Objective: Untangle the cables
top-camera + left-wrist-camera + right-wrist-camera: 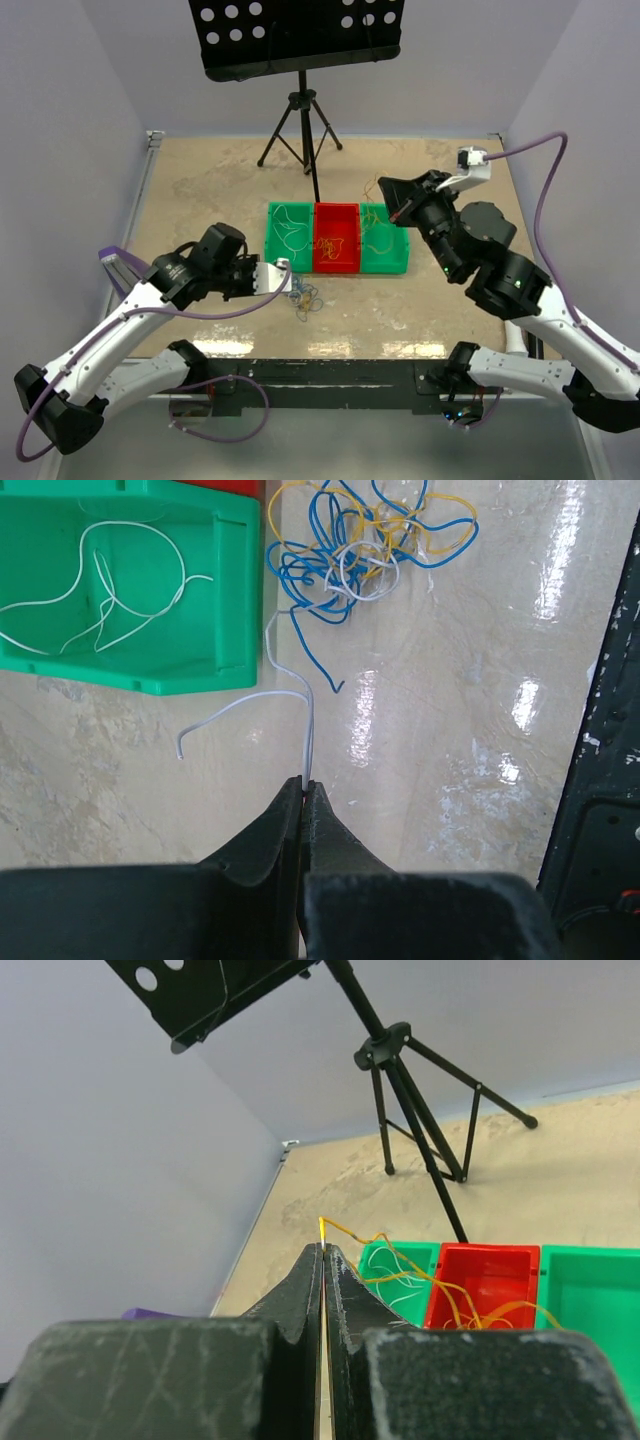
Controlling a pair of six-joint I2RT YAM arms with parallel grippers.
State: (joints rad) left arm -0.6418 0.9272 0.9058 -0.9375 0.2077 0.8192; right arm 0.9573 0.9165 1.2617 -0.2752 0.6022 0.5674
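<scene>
Blue, yellow-orange and white cables (350,550) lay knotted just in front of the red bin (337,238) (toward its left). The left gripper (305,782) was clamped on a white strand (311,730) running straight from its tips toward that clump. The right gripper (323,1250), right of the bin, pinched a yellow-orange strand (322,1228) trailing toward it.

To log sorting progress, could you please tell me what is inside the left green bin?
Only thin white cables lie loose in the left green bin; nothing covers its floor.

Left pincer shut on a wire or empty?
Shut on the white wire: the left pincer tips meet around it.
</scene>
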